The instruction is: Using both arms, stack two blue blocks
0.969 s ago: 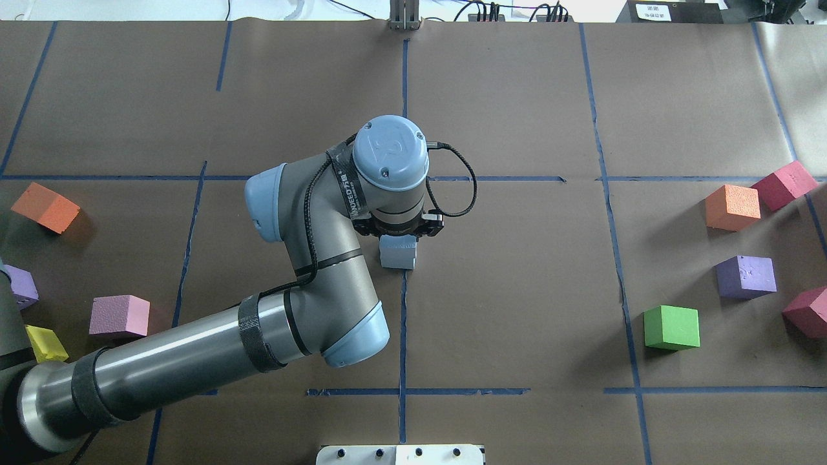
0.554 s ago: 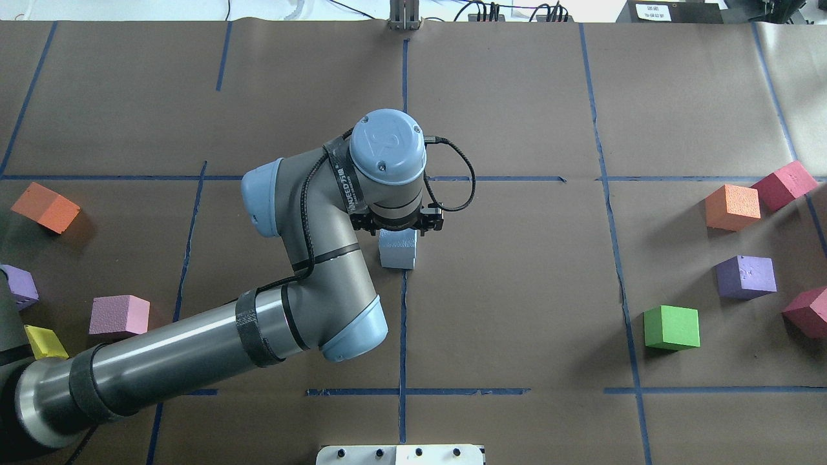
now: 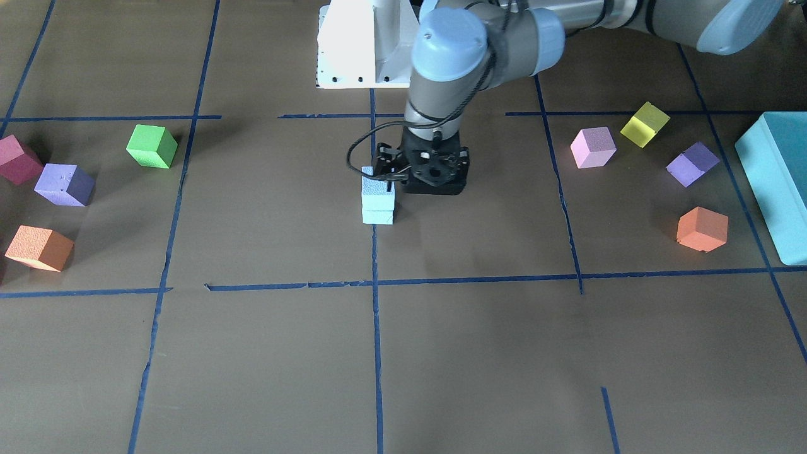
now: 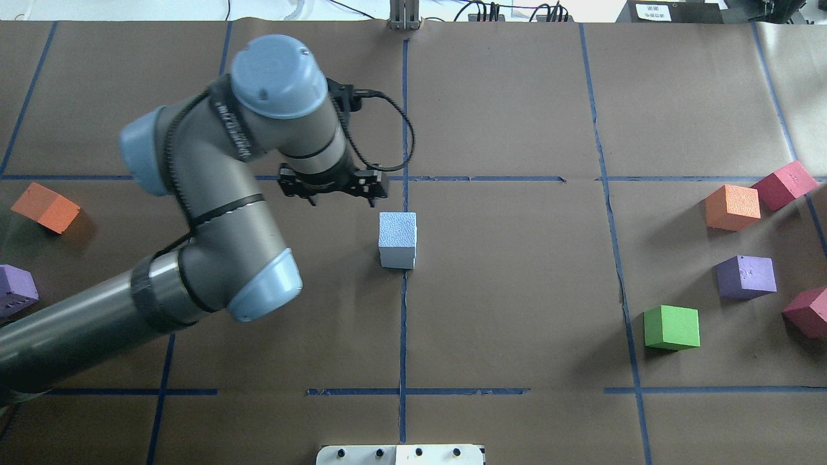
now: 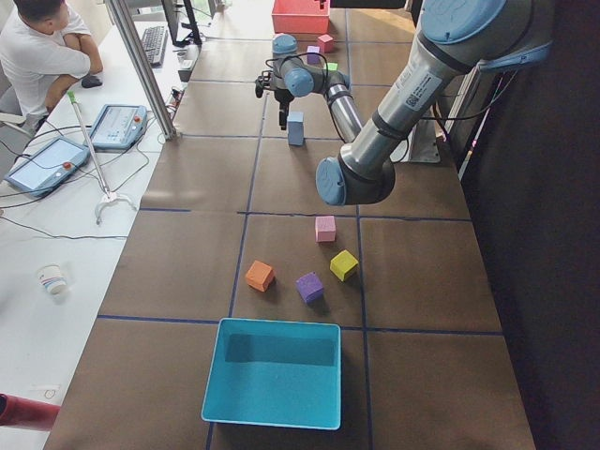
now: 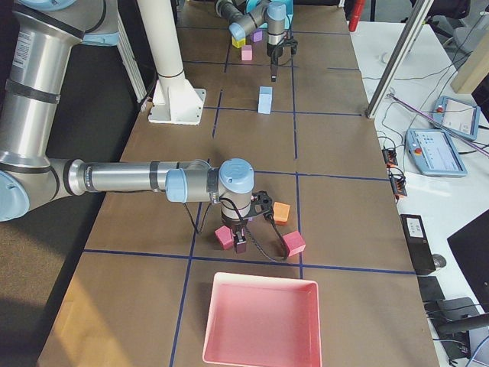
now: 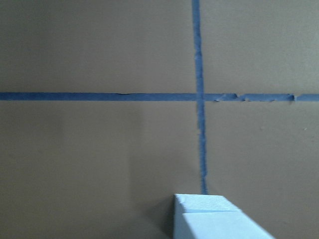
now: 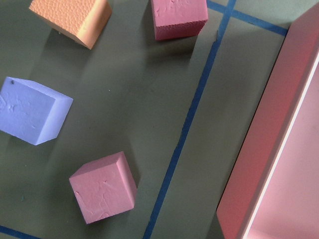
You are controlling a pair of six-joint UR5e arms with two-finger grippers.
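Note:
The two blue blocks [image 4: 397, 239] stand stacked, one on the other, on the blue tape line at mid-table. The upper block [image 3: 378, 184] sits squarely on the lower block [image 3: 377, 216]. My left gripper [image 4: 342, 200] is open and empty. It hangs just left of the stack and a little beyond it, clear of the blocks, and also shows in the front view [image 3: 429, 180]. The stack's top fills the bottom edge of the left wrist view [image 7: 219, 224]. My right gripper [image 6: 241, 245] shows only in the exterior right view, over the red cubes. I cannot tell whether it is open or shut.
Green [image 4: 672, 327], purple [image 4: 746, 276], orange [image 4: 732, 206] and red [image 4: 784, 184] cubes lie at the right. Orange [image 4: 45, 206] and purple [image 4: 16, 290] cubes lie at the left. A teal box [image 3: 778, 183] and a pink tray [image 6: 260, 321] sit at the table's ends.
The left gripper has left the top of the stack and moved left and away from the robot. The two blue blocks stay stacked in place.

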